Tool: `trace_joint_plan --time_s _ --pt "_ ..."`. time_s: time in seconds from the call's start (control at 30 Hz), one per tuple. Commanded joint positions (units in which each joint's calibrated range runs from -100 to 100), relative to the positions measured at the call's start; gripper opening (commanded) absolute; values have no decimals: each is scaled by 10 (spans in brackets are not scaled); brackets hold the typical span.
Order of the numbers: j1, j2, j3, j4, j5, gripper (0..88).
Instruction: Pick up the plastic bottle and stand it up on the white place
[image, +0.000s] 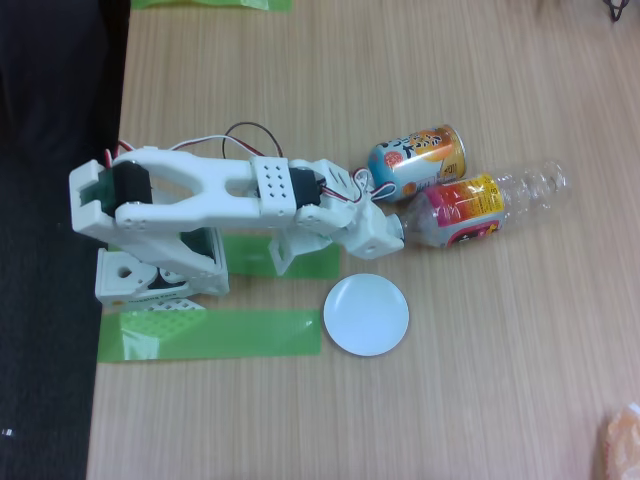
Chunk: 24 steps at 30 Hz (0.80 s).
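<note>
Bottle (478, 205) of clear plastic lies on its side in the fixed view, toward the middle of the desk (480, 400), its labelled end against the arm and its bare ribbed part pointing at the right edge; which end carries the cap cannot be made out; what liquid it holds, if any, cannot be told either, though the bare part looks clear. Just above it, touching or nearly so, lies a shorter blue-and-orange drink can, also on its side. The white arm (220, 195) reaches from the left edge, and its tool (392, 228) sits right at the labelled end; whether the jaws are spread, shut, or already clamped on the bottle cannot be told from this angle. The step in hand seems to be the approach or grasp; the bottle is not yet lifted. The white plate (366, 314) lies bare, nothing on it, near the bottle and toward the bottom edge, beside green tape strips (210, 334). Next would come a firm hold, a lift clear of the neighbouring can, a turn to upright, and a short carry to the plate.
</note>
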Motion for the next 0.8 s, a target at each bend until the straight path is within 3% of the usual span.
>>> trace_joint_plan --time_s 0.0,0.17,0.4,0.67,0.77 --pt "0 6 -20 -7 -2 351" --pt "2 19 -28 -9 -2 351" --pt "1 68 -29 -100 -2 351" --pt "2 78 -29 -103 -2 350" --pt "2 81 -29 -103 -2 302"
